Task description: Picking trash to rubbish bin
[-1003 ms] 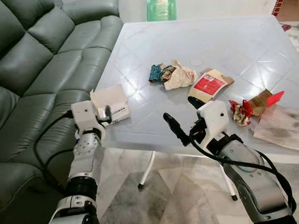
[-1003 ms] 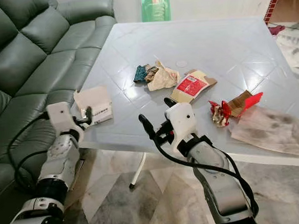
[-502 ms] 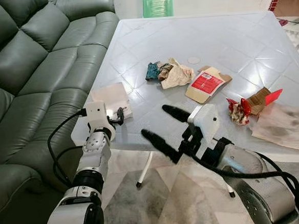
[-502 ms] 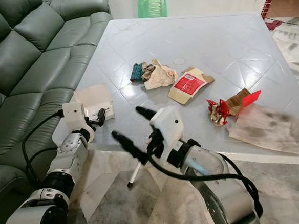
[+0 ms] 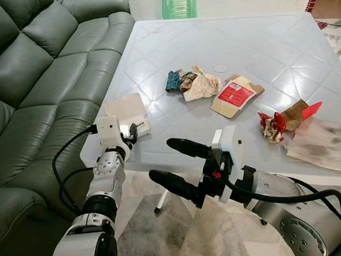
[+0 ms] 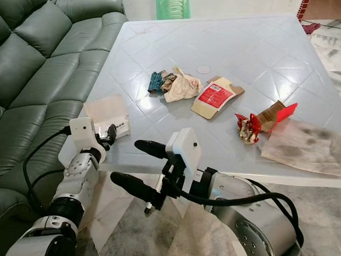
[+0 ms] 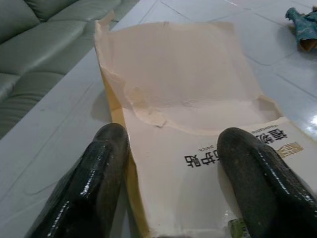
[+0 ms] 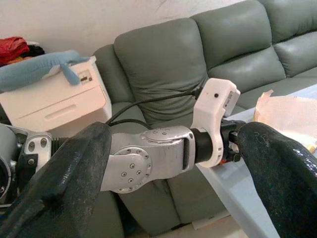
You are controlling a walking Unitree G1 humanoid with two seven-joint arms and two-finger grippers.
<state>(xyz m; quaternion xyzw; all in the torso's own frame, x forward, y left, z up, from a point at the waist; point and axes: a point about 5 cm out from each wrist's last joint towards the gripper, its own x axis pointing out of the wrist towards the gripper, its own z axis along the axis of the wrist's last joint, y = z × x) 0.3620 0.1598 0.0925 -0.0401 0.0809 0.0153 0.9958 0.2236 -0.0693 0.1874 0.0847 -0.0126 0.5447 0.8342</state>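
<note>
I am holding the left arm stretched forward to the near left corner of the white table (image 5: 282, 44), with the left gripper (image 7: 173, 163) lying on the torn beige carton (image 7: 183, 114) that is sitting at that corner beside the green sofa (image 5: 33, 85). Its two fingers are spread wide, straddling the carton's left edge without pinching it. I am keeping the right arm bent across my front, below the table's near edge; the right gripper (image 5: 176, 163) is pointing toward the left arm, fingers wide apart and holding nothing. The carton's near end is cut off in the left wrist view. The crumpled wrappers (image 5: 194, 84), the red-label carton (image 5: 235, 95) and the red scrap (image 5: 287, 120) are lying mid-table.
</note>
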